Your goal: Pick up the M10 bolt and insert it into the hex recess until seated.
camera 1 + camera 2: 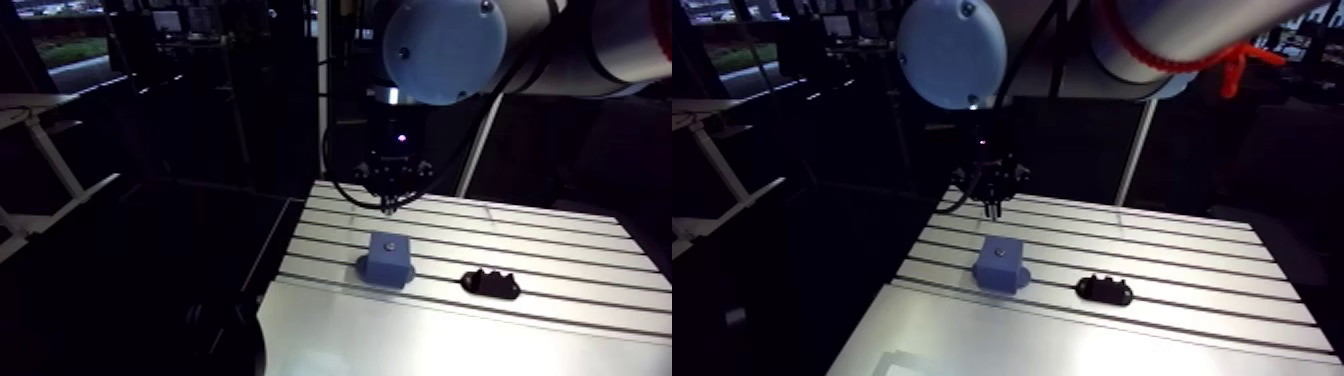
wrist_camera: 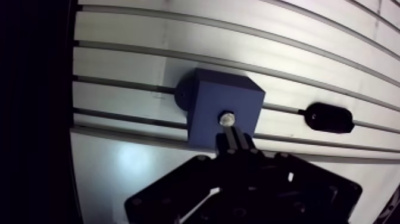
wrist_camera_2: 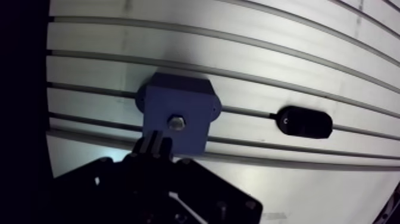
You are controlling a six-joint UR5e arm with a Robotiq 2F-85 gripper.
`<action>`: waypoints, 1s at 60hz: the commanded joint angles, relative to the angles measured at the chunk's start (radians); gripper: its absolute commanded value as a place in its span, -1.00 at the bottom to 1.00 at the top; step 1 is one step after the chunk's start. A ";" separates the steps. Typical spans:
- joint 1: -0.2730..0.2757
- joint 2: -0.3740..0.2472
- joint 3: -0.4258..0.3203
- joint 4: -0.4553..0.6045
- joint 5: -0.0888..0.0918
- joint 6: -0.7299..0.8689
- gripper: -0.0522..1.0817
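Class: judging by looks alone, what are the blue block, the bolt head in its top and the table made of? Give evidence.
The blue block: probably plastic, matte, uniform colour. The bolt head: likely metal, bright grey glint. The table: aluminium, pale sheen, strong reflections.

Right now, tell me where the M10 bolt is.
In the wrist view the M10 bolt sits in the top face of the blue block, just ahead of the claw; the black part lies apart beside the block on the slotted table.

table [image 2: 297, 53]: brushed aluminium, bright sheen | blue block [image 2: 208, 107]: matt plastic, smooth | bolt head [image 2: 226, 119]: shiny metal | black piece [image 2: 329, 117]: glossy
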 commanded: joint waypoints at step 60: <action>-0.044 0.042 0.037 -0.033 0.044 -0.001 0.99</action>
